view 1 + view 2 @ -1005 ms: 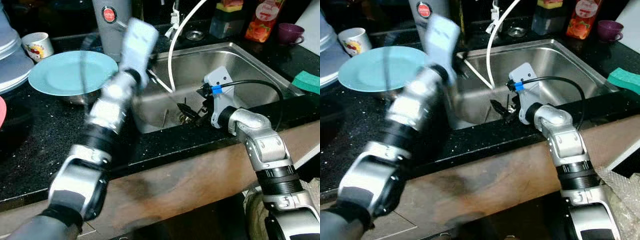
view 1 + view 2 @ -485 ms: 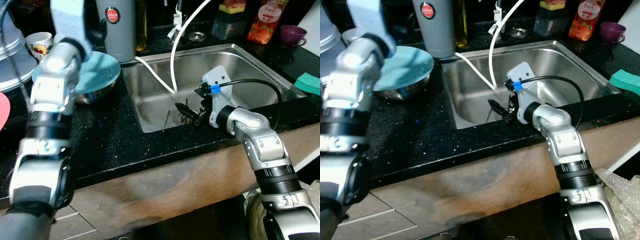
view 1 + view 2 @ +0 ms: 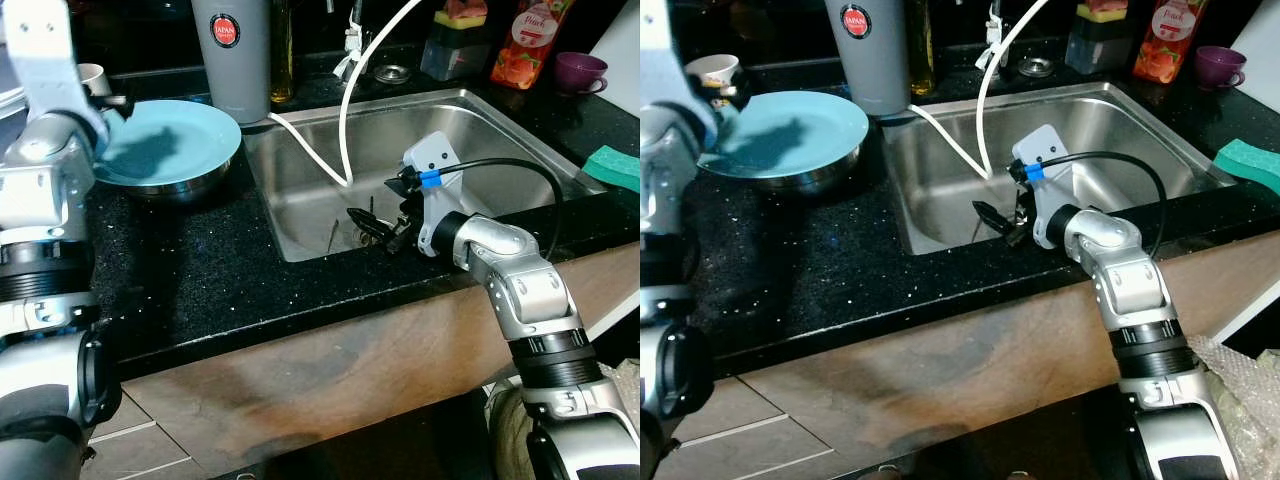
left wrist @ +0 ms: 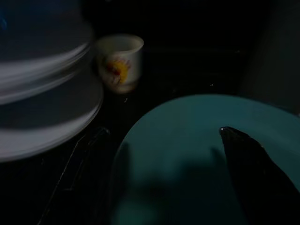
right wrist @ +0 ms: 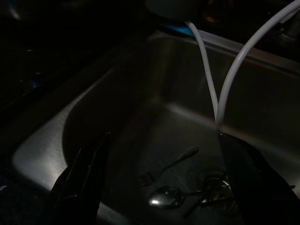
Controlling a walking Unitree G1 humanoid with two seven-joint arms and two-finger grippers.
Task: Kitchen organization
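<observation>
The black speckled stone table point(image 3: 200, 270) carries a rectangular stainless steel sink point(image 3: 480, 125), and a white bent hose point(image 3: 345, 110) hangs down into it. To the robot's left of the sink, a round light blue plate point(image 3: 790, 135) rests on top of a shallow metal bowl point(image 3: 810, 180). Behind it are a white printed cup point(image 4: 119, 61) and a stack of pale plates point(image 4: 42, 93), which is blurred.

The left end effector point(image 4: 164, 173) hovers just over the rim of the blue plate. Its fingers are spread wide, one above the plate and one outside its edge, and they grasp nothing. The right end effector point(image 5: 161, 176) hangs over the front of the sink, also released and empty. On the sink bottom lie a small metal fork point(image 5: 166, 166) and a metal spoon point(image 5: 164, 197), near the drain.

The step in hand seems to be taking the blue plate. To do it well, the left arm should probably lower until the rim sits between both fingers, close firmly, and then lift straight up, because the plate may slide on the bowl or drag it along. The cup is close, so a wide swing should be avoided.
</observation>
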